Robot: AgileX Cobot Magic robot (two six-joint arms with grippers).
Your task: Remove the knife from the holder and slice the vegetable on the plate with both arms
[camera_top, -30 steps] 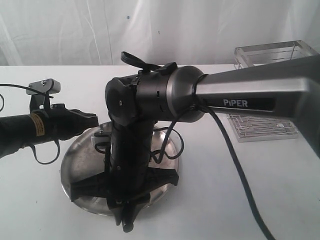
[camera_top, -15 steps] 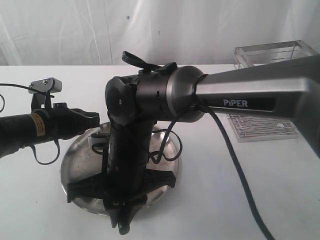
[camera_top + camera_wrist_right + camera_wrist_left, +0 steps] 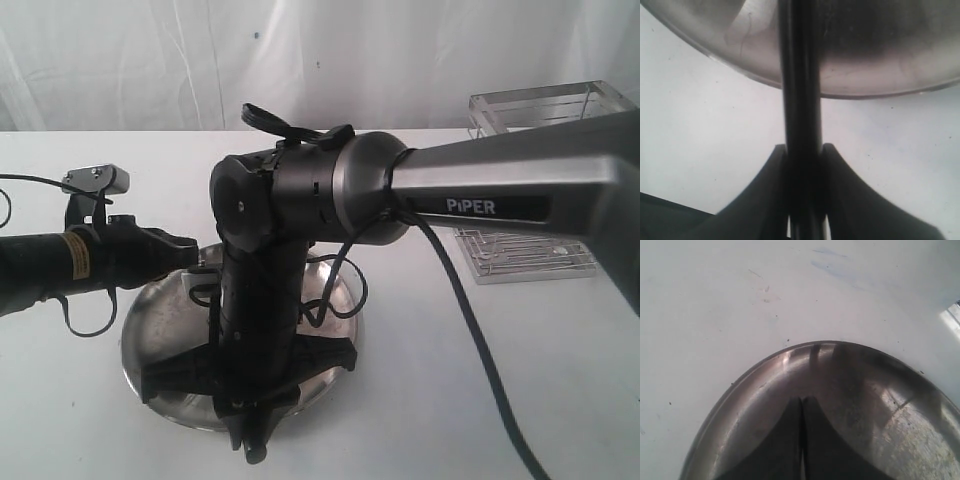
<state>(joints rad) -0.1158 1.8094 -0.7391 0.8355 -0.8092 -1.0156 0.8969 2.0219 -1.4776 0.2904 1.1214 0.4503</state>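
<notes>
The right hand [image 3: 252, 440] has rocked sideways and back, likely a sawing stroke. It pinches the knife [image 3: 801, 75], which reaches across the plate [image 3: 150, 335]. The left hand [image 3: 801, 415], pressed together, has dipped over the plate, perhaps to brace the vegetable, which is hidden. Beyond stands the holder [image 3: 545, 105].

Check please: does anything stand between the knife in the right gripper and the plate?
Nothing visible does. The knife, clamped in the right gripper, reaches over the rim of the plate with only bare metal there. The vegetable shows in no view.
</notes>
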